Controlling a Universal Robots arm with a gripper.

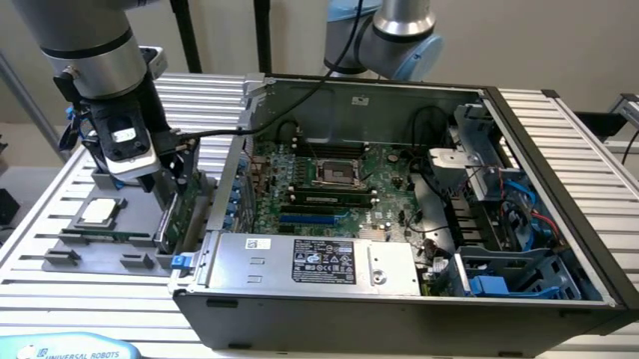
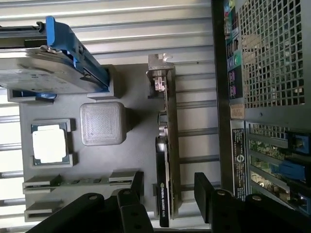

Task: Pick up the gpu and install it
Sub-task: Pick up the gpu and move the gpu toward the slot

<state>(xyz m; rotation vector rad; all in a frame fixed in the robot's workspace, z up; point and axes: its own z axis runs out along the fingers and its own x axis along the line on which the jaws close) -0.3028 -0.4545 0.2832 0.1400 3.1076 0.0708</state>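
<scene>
The open computer case (image 1: 399,314) is lying on the slatted table (image 1: 589,142), showing its motherboard. Just beside it, on the exterior view's left, a gray holder tray (image 1: 100,262) is carrying the spare parts. In the wrist view a silver hard drive (image 2: 43,73) with blue rails is resting at one end of the tray. The gpu (image 2: 167,121) is standing on edge in its slot along the tray side nearest the case, silver bracket at one end. The gripper (image 2: 170,178) is hanging over the gpu with its jaws spread wide, one finger on each side of the card, gaps showing on both sides, gripping nothing. The small processor chip (image 2: 48,145) is sitting in its own pocket.
</scene>
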